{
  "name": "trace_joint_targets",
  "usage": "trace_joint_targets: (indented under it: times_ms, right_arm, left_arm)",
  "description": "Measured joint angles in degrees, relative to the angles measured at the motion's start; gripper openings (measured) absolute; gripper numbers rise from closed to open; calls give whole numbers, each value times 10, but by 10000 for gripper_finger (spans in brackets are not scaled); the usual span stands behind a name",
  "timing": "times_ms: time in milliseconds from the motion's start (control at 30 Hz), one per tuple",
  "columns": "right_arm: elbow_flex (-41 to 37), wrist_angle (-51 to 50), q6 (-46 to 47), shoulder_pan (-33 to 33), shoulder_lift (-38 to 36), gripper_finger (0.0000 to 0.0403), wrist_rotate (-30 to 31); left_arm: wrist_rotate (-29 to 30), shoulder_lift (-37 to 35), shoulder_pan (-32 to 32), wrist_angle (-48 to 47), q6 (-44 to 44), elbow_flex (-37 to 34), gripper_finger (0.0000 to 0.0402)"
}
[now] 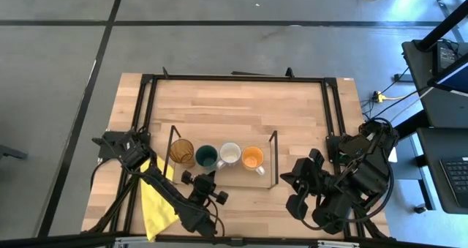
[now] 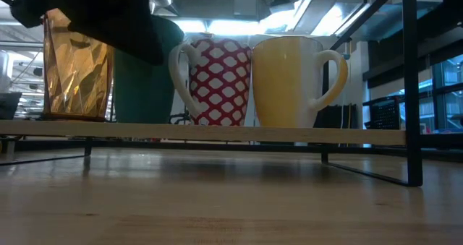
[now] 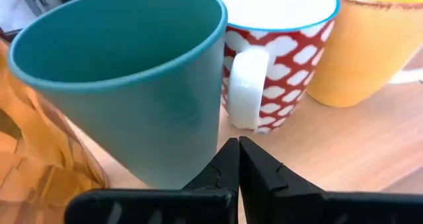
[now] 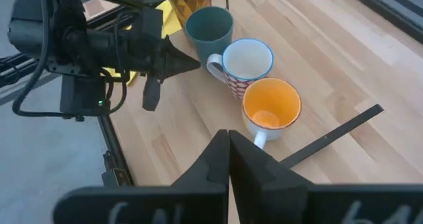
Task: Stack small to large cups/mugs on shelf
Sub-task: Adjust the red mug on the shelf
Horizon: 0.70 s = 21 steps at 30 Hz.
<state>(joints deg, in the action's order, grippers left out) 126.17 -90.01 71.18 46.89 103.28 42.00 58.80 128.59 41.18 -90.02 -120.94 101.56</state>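
Four cups stand upright in a row on the low wooden shelf (image 2: 217, 133). From the left they are an amber tumbler (image 1: 181, 152), a dark green cup (image 1: 207, 156), a white mug with a red pattern (image 1: 230, 154) and an orange mug (image 1: 253, 158). My left gripper (image 3: 238, 151) is shut and sits on the near side of the row. Its tips point at the gap between the green cup (image 3: 132, 78) and the white mug's handle (image 3: 248, 92), and I see no touch. My right gripper (image 4: 229, 141) is shut and held high over the table's near right.
Black wire frames (image 1: 274, 159) stand upright at both ends of the shelf. A yellow cloth (image 1: 157, 200) lies at the table's near left, under my left arm. The black frame of the large table (image 1: 329, 109) runs along its sides.
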Motion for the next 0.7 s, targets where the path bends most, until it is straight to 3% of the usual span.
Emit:
trace_joint_targets:
  times_ms: [167,267,467,533,700]
  right_arm:
    - [0,0,-15,-41,0,7,-64]
    - [0,2,-51,-91,0,7,-134]
    - [0,40,-182,-221,0,4,-174]
    - [-2,59,-233,-280,3,4,-231]
    - [-84,252,-338,-412,7,4,-430]
  left_arm:
    - [9,-1,10,0,-1,17,0]
    - [11,-1,22,0,0,38,0]
    - [17,-1,41,0,13,57,0]
    - [16,-1,46,0,13,57,0]
    - [16,-1,55,0,11,57,0]
